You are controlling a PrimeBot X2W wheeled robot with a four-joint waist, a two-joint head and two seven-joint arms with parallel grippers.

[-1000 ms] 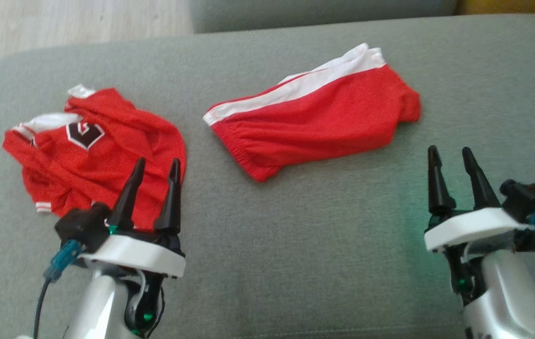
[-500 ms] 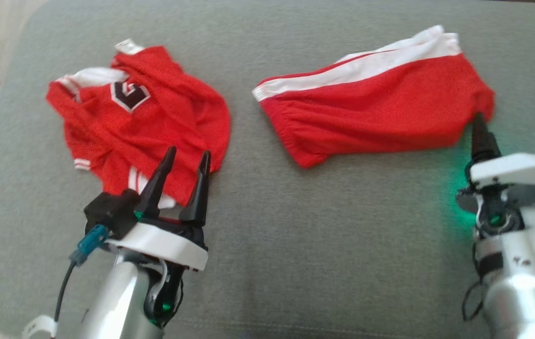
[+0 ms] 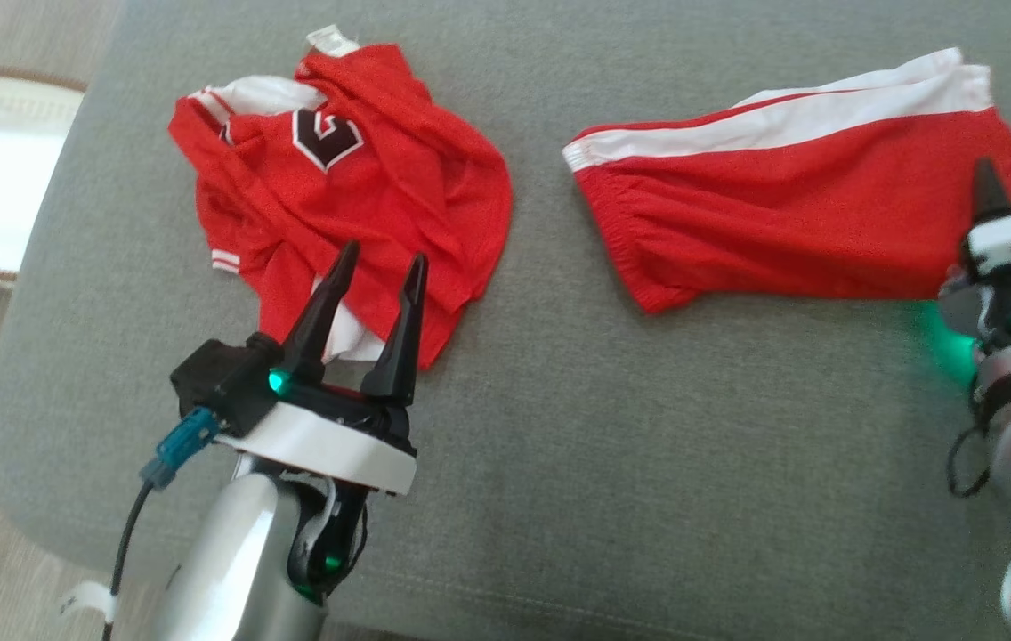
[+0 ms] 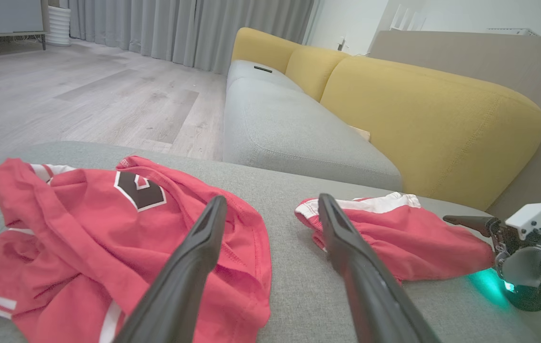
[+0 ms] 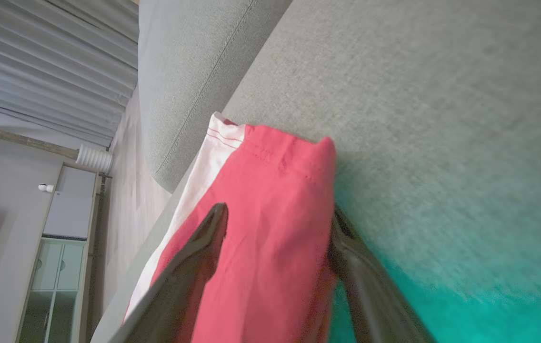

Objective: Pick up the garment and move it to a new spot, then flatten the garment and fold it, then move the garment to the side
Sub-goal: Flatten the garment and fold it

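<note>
Released, the right pincer (image 5: 277,209) straddles one end of the red shorts (image 3: 790,223); the left pincer (image 3: 385,252), also released, hovers over the crumpled jersey (image 3: 363,178).

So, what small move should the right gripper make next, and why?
Probably close the right gripper on the red shorts. In the right wrist view its fingers stand apart with the end of the shorts between them, one finger over the cloth and the other at its edge by the grey cushion. Nothing is pinched yet, so closing should secure the cloth before any lift.
</note>
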